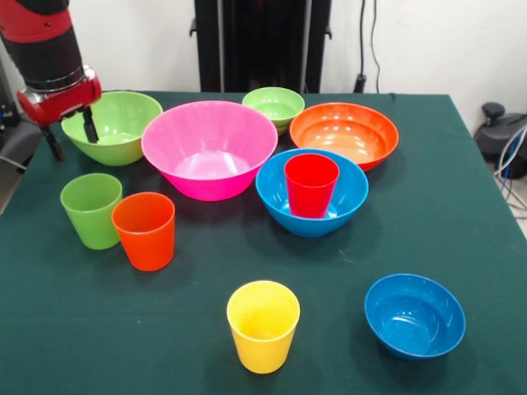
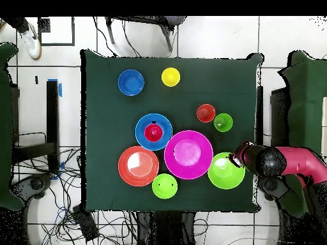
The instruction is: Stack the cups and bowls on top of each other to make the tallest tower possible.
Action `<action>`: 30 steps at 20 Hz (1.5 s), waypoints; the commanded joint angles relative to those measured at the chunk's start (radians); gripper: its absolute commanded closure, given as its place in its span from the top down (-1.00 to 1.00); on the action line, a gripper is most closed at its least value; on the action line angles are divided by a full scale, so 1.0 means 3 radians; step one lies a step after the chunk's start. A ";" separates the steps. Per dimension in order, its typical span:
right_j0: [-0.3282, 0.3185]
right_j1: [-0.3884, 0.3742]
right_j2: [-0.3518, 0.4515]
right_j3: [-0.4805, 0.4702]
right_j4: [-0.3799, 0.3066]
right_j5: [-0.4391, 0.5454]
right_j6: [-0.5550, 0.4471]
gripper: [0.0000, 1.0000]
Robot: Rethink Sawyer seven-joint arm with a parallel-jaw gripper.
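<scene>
My gripper (image 1: 72, 134) is open at the table's back left, its two fingers astride the left rim of the big light-green bowl (image 1: 115, 125), one finger inside and one outside. In the overhead view the gripper (image 2: 239, 155) is at the same bowl's (image 2: 225, 172) edge. The red cup (image 1: 311, 184) stands upright inside the big blue bowl (image 1: 313, 210). The big pink bowl (image 1: 209, 148), small light-green bowl (image 1: 274, 106) and wide orange bowl (image 1: 344, 133) sit along the back. The light-green cup (image 1: 90, 209), orange cup (image 1: 145, 230), yellow cup (image 1: 263, 324) and small blue bowl (image 1: 414, 315) stand apart.
The green table (image 1: 461, 206) has its edges close to the big light-green bowl on the left. The pink bowl touches or nearly touches the big light-green bowl. A person's shoe (image 2: 29, 39) shows at the overhead view's top left, off the table.
</scene>
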 commanded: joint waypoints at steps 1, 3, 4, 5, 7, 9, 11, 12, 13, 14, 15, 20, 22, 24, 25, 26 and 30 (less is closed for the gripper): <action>0.0169 0.0122 -0.0245 -0.0168 -0.0437 -0.0133 -0.1008 1.00; 0.0188 0.0122 -0.0265 -0.0163 -0.0465 -0.0145 -0.0998 1.00; 0.0201 0.0121 -0.0277 -0.0163 -0.0473 -0.0155 -0.0971 1.00; 0.0218 0.0127 -0.0295 -0.0170 -0.0487 -0.0163 -0.0948 1.00; 0.0244 0.0133 -0.0320 -0.0180 -0.0520 -0.0190 -0.0916 1.00; 0.0251 0.0139 -0.0329 -0.0182 -0.0543 -0.0206 -0.0895 1.00; 0.0248 0.0142 -0.0328 -0.0180 -0.0546 -0.0199 -0.0888 1.00; 0.0247 0.0143 -0.0327 -0.0179 -0.0544 -0.0199 -0.0871 1.00; 0.0249 0.0142 -0.0335 -0.0188 -0.0549 -0.0196 -0.0832 1.00; 0.0258 0.0138 -0.0341 -0.0191 -0.0557 -0.0195 -0.0804 1.00; 0.0267 0.0133 -0.0347 -0.0194 -0.0566 -0.0193 -0.0775 1.00; 0.0286 0.0128 -0.0367 -0.0201 -0.0550 -0.0183 -0.0746 -1.00; 0.0292 0.0127 -0.0371 -0.0202 -0.0544 -0.0182 -0.0743 -1.00; 0.0290 0.0128 -0.0378 -0.0207 -0.0538 -0.0187 -0.0749 -1.00; 0.0293 0.0129 -0.0378 -0.0209 -0.0532 -0.0181 -0.0749 -1.00; 0.0295 0.0129 -0.0379 -0.0212 -0.0527 -0.0176 -0.0749 -1.00; 0.0311 0.0129 -0.0387 -0.0220 -0.0544 -0.0177 -0.0741 -1.00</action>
